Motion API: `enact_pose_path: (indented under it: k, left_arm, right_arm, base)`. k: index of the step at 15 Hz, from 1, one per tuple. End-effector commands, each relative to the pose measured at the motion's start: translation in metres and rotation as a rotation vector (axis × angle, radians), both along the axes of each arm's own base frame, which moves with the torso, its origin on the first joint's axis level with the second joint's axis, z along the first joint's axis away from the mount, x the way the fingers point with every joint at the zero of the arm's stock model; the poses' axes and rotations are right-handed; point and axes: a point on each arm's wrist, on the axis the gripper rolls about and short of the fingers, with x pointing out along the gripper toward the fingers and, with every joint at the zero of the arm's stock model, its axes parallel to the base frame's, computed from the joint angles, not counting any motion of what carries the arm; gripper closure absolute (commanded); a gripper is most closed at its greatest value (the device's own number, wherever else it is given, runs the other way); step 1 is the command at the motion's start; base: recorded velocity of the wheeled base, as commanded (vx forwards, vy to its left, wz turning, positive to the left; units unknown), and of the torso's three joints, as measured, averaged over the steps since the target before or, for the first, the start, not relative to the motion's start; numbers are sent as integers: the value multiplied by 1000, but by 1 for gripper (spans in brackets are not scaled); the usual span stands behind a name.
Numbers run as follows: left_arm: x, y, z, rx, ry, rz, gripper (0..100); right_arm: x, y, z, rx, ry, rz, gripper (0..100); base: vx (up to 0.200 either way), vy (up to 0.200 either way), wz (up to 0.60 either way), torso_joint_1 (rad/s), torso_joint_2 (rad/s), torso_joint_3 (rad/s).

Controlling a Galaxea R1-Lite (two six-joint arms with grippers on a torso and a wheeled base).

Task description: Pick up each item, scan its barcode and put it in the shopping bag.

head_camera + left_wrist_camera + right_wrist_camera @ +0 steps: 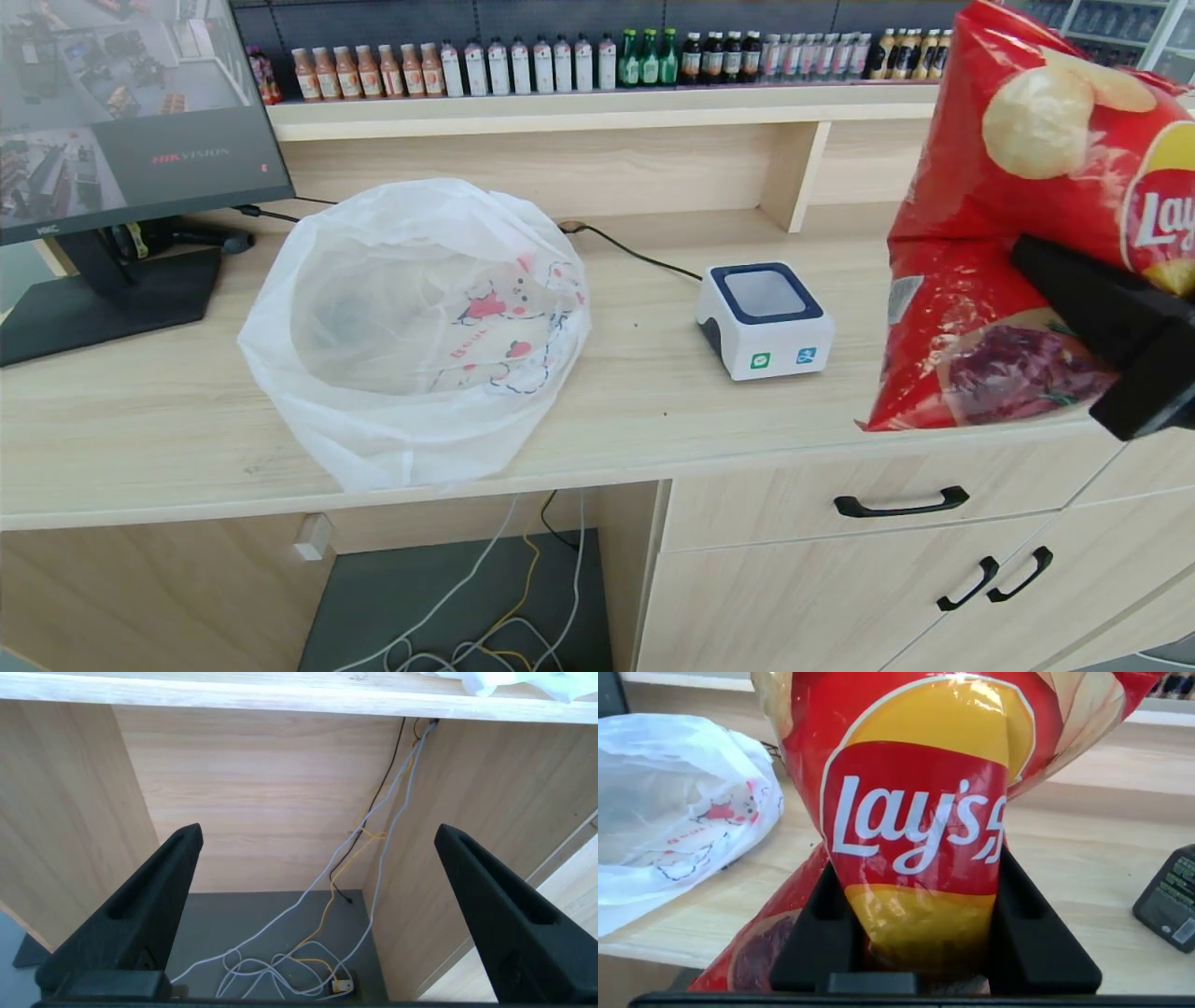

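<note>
Head view: chip bag is held upright, slightly tilted, clamped in right gripper above the right front edge of the tabletop. Scanner is seen to the bag's left, apart from it, with shopping bag farther left.
Left wrist view: left gripper is seen spread apart, empty, below tabletop level.
Right wrist view: the bag's lower part is pinched by the gripper.
</note>
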Motion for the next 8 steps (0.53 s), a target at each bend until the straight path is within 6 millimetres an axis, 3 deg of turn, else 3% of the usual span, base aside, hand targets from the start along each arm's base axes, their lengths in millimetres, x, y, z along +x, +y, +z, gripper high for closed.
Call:
enact_pose_path:
  k: [1,6,8]
  left_arm:
    - [0,0,0,0,0,0,0]
    - [0,0,0,0,0,0,0]
    - [0,0,0,0,0,0,0]
  right_arm:
    - [-21,-22,-6,89,-17,66,100]
    - [-49,-48,-50,168,44,291,100]
    - [-51,-50,-56,178,58,307,100]
  base:
    - [0,0,0,0,0,0]
    - [0,0,0,0,0,0]
    - [0,0,0,0,0,0]
